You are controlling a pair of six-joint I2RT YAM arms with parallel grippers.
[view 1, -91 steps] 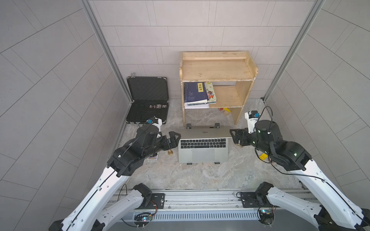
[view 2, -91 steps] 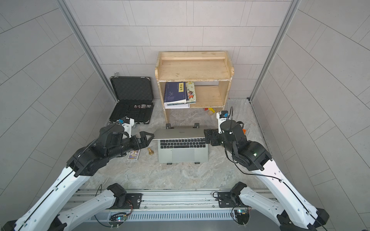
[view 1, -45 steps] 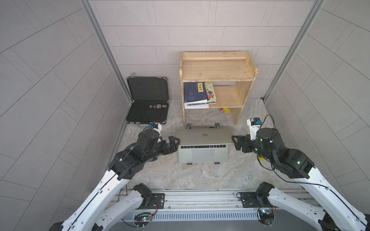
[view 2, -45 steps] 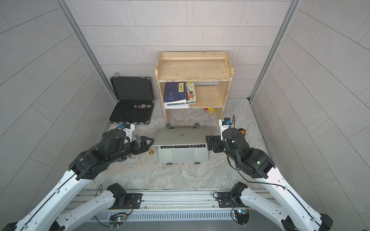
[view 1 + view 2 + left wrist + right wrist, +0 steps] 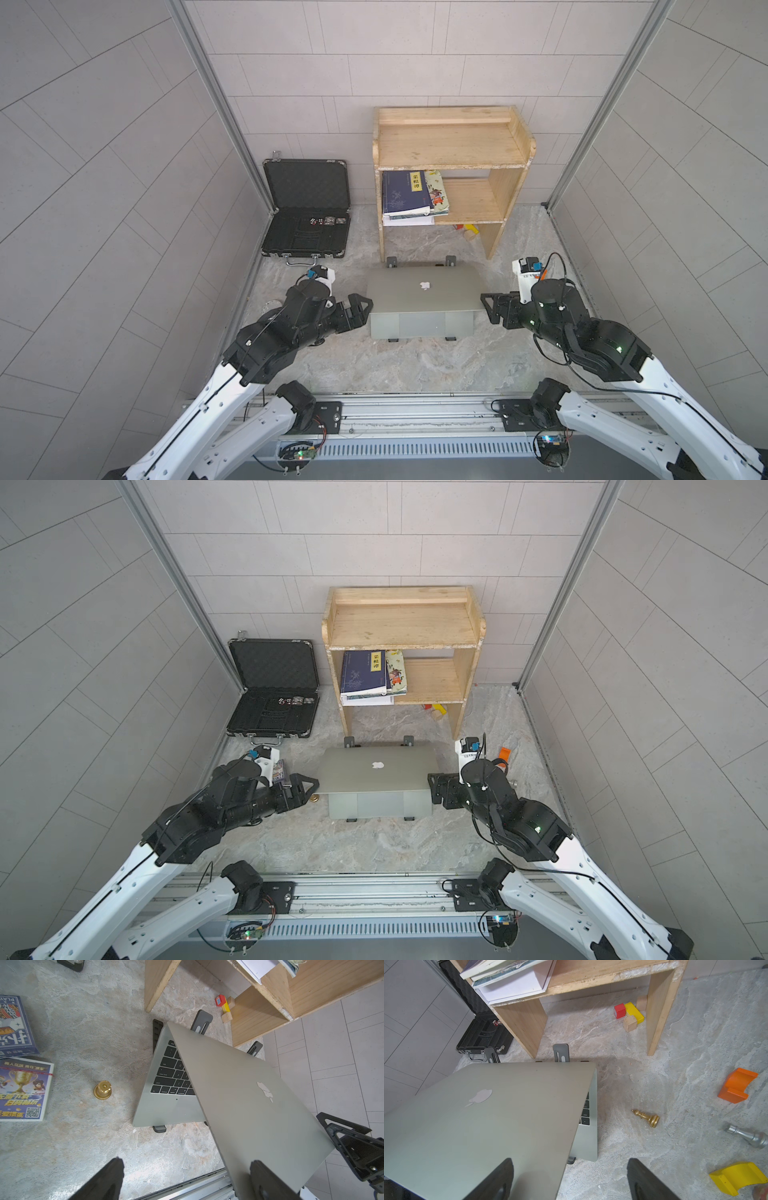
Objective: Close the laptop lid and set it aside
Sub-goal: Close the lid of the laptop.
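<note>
Left fingers, right fingers splayed, flanking laptop lid

The lid is matte silver-grey with a white logo, over black keys, on a floor marbled grey and beige. Ahead of the black left pincer are a gold pawn and a blue box with white lettering; near the black right pincer lie a gold bishop, a silver piece, an orange block and a yellow block.
</note>
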